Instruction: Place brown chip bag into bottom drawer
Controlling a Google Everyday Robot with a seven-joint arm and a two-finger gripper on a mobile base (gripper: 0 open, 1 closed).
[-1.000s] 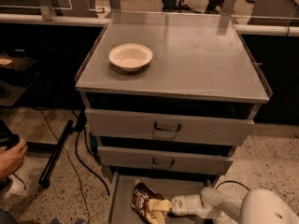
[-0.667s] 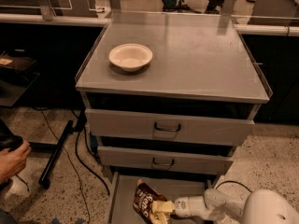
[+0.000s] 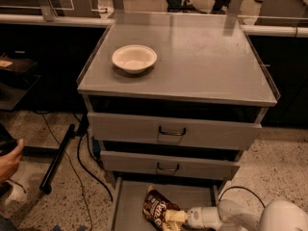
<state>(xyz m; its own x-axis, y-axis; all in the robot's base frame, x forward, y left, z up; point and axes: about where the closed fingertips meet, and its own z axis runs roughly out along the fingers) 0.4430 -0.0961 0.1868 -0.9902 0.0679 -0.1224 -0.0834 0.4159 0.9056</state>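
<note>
step: put-down. the bag [image 3: 155,209] is already within the open bottom drawer [image 3: 126,202], so i judge the task is near its end.
bag: it lies slanted over the drawer floor, near the middle, with its yellow end toward the tool. i cannot tell if it rests fully on the floor.
tool: the tool [image 3: 174,217] is low at the front of the bottom drawer, reaching in from the right and touching the bag's yellow end. i cannot tell how far open it is, or if it has hold of the bag.
next move: in my opinion, make sure the bag is down on the floor and free, then draw the tool back to the right and upward, without dragging the bag out or hitting the drawer wall.
other: the bowl [image 3: 134,58] stands on the tabletop [image 3: 207,57], well apart, and plays no part here.
</note>
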